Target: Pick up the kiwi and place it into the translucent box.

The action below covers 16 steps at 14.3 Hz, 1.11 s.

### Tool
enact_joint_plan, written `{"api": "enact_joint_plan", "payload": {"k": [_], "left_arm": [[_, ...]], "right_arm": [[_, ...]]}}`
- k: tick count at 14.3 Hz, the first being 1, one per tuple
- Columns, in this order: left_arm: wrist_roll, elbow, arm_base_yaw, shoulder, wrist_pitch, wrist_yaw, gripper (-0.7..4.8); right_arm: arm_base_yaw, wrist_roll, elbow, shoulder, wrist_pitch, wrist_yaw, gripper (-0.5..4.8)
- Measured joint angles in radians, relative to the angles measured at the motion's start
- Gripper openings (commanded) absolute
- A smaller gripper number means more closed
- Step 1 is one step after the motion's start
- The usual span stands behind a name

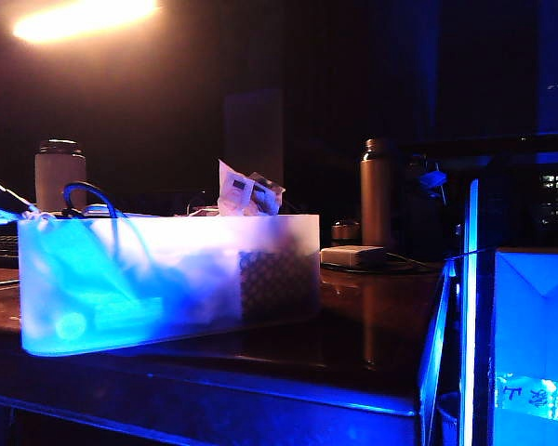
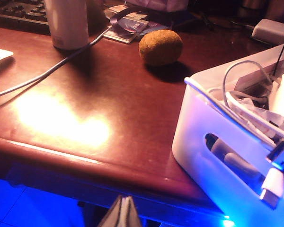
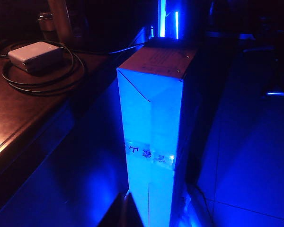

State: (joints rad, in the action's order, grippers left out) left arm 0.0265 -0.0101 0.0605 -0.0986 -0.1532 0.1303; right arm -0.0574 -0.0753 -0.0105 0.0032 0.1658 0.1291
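Two grippers hung low, off the table's near edge. Left gripper (image 2: 121,211) had its fingers pressed together on nothing, just above the level of the wooden table (image 2: 85,127). Right gripper (image 3: 125,210) stood just before a blue-lit carton (image 3: 154,142); it was shut. The kiwi (image 2: 160,47) lay on the tabletop, near the translucent box (image 2: 213,156) of cables, apart from it, beside a white bottle (image 2: 66,23).
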Motion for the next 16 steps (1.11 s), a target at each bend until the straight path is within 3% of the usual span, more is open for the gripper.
{"api": "enact_joint_plan", "payload": {"k": [5,8,10,13,16], "left_arm": [[0.0,0.0,0.0,0.0,0.0,0.0,-0.03],[0.151,-0.019,0.0,-0.001,-0.035,0.0,-0.03],[0.229,-0.126,0.0,-0.005,-0.071,-0.013,-0.03],[0.237,-0.307,0.0,-0.141,-0.095,-0.055,-0.03],[0.152,-0.501,0.0,-0.429,-0.179,0.091,-0.03]], "right_arm": [[0.0,-0.002,0.0,0.0,0.002,-0.024,-0.01],[0.0,-0.225,-0.004,0.0,0.012,-0.047,-0.02],[0.0,-0.265,-0.077,0.0,0.092,-0.1,-0.02],[0.0,-0.264,-0.204,0.044,0.115,-0.116,-0.01],[0.0,-0.214,-0.321,0.188,0.117,-0.235,-0.02]]}}
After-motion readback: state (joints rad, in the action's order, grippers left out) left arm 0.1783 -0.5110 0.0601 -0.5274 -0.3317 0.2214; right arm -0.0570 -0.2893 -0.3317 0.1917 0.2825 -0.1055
